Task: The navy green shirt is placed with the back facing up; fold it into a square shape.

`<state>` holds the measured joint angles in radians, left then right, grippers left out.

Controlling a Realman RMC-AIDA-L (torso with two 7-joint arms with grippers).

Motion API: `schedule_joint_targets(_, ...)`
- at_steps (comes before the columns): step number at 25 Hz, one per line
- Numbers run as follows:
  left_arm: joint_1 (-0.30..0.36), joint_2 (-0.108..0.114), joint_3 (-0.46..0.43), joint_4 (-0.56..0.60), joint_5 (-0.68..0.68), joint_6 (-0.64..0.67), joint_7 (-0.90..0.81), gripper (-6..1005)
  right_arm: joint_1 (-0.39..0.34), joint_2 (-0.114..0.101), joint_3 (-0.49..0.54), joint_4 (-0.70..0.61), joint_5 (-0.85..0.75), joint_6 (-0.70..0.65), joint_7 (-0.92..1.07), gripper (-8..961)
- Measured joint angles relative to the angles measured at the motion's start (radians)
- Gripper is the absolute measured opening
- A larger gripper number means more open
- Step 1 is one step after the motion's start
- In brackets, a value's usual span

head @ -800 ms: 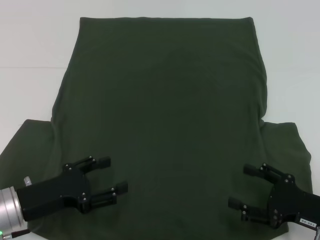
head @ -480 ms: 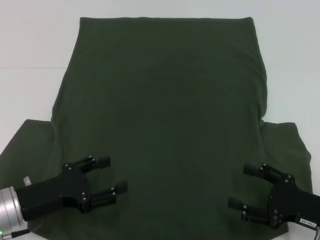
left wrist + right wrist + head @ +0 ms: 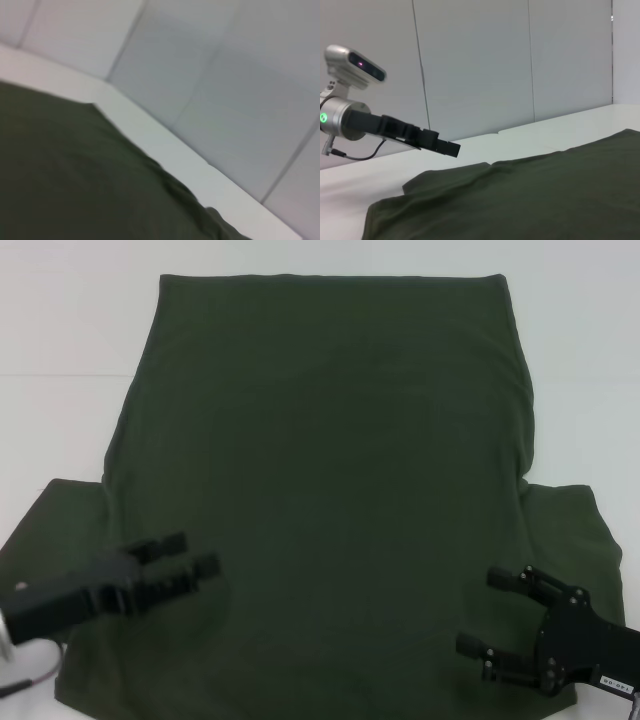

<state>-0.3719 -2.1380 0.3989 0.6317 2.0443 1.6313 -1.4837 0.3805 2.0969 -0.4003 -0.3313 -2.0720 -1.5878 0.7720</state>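
The navy green shirt lies spread flat on the white table, plain side up, with both sleeves at the near corners. My left gripper hovers over the shirt's near left part, beside the left sleeve, with its two fingers apart and nothing between them. From the right wrist view the left gripper hangs above the shirt, clear of the cloth. My right gripper is open over the near right part of the shirt, next to the right sleeve. The left wrist view shows the shirt and its edge, with the table and the wall beyond.
The white table shows on both sides of the shirt and beyond its far hem. A grey panelled wall stands behind the table. A cable hangs from the left arm.
The left arm has pulled back to the left and turned, and its fingers are still as far apart as before. The right gripper and the shirt have not moved.
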Motion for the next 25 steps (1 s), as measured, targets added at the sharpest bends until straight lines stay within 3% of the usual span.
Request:
schedule_joint_targets(2,-0.007,0.018,-0.003,0.048,0.021,-0.006,-0.186,835,0.0,0.0,0.0,0.0,0.001,-0.002,0.002,945)
schedule_joint_targets(3,-0.007,0.018,-0.003,0.048,0.021,-0.006,-0.186,835,0.0,0.0,0.0,0.0,0.001,-0.002,0.002,945)
schedule_joint_targets(10,-0.059,0.076,-0.005,0.235,0.193,0.03,-0.631,832,0.0,0.0,0.0,0.0,0.001,-0.003,0.003,945)
schedule_joint_targets(14,-0.075,0.094,-0.005,0.29,0.255,0.035,-0.777,829,0.001,0.0,0.001,0.0,0.002,-0.002,0.003,945)
schedule_joint_targets(15,-0.096,0.126,-0.005,0.311,0.31,0.036,-0.873,829,0.001,0.0,0.003,0.0,0.002,-0.002,0.003,945)
schedule_joint_targets(22,-0.128,0.196,-0.009,0.313,0.46,0.029,-1.025,829,0.005,0.002,0.008,0.0,0.003,0.006,0.004,945)
schedule_joint_targets(25,-0.134,0.212,-0.017,0.3,0.501,0.002,-1.065,828,0.007,0.002,0.009,0.0,0.003,0.009,0.005,945)
